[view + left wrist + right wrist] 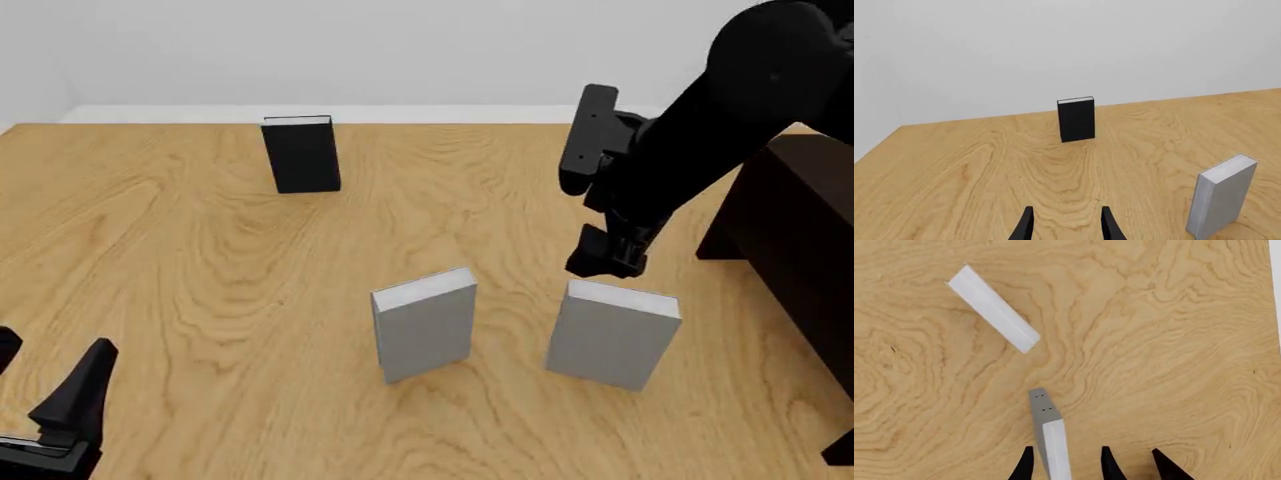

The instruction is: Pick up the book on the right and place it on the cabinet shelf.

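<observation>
The book (614,335), a pale grey hardcover, stands upright on the table, rightmost of the three books. My right gripper (607,264) hangs just above its top edge, open. Looking straight down in the right wrist view, the book's white page edge (1056,447) lies between the open fingers of the right gripper (1064,467), close to one finger and not gripped. The dark cabinet shelf (801,215) stands at the right edge of the table. My left gripper (47,378) rests low at the near left, open and empty, as its own view of the left gripper (1066,227) shows.
A slightly darker grey book (424,322) stands upright mid-table, just left of the pale one; the darker grey book (1221,195) also shows beside the left gripper's line of sight. A black book (300,152) stands near the table's far edge. White wall behind.
</observation>
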Action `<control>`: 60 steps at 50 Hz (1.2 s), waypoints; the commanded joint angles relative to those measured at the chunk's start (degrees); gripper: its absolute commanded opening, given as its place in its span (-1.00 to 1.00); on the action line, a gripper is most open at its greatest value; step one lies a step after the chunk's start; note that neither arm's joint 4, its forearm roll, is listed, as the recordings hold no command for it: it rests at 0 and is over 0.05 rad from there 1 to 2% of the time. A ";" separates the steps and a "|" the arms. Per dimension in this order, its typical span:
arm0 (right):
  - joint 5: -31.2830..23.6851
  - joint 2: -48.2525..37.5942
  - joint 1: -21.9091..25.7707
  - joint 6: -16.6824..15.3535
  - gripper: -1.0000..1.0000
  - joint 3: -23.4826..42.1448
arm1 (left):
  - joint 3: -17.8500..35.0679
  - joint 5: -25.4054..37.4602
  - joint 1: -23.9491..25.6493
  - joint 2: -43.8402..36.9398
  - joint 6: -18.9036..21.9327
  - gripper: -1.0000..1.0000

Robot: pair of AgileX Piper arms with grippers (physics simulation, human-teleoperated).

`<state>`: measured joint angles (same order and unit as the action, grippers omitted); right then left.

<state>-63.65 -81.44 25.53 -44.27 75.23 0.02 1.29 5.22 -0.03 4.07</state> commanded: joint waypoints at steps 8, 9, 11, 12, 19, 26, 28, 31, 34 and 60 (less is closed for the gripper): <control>3.21 -1.03 -1.67 -2.43 1.00 -4.80 | -0.01 0.70 0.45 0.00 0.21 1.00; 3.16 -1.25 -1.35 -2.04 1.00 -4.64 | -0.01 0.75 0.48 0.00 0.19 1.00; 3.56 -1.65 -1.58 -2.33 1.00 -4.71 | -0.01 0.84 0.54 0.00 0.31 1.00; 3.61 -1.76 -1.53 -2.34 1.00 -4.73 | -0.01 0.87 0.56 0.00 0.24 1.00; 4.19 -3.00 -1.40 -2.33 1.00 -4.44 | 0.04 0.98 0.53 -0.15 0.34 1.00; 5.13 -4.21 -0.81 -1.98 1.00 -4.47 | 0.02 1.27 0.52 -0.19 0.35 1.00; 5.21 -4.47 -0.58 -1.75 1.00 -4.30 | 0.02 1.38 0.55 -0.21 0.40 1.00; 5.44 -4.78 -0.26 -1.40 1.00 -4.58 | 0.01 1.56 0.56 -0.23 0.40 1.00; 5.81 -5.02 0.49 -0.43 1.00 -4.79 | 0.01 1.74 0.58 -0.21 0.46 1.00; 10.48 -5.71 -0.34 0.17 1.00 -10.27 | 0.01 1.76 0.44 -0.27 0.64 1.00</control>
<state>-54.53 -86.87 25.65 -44.04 66.62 0.03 3.00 5.70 -0.30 4.65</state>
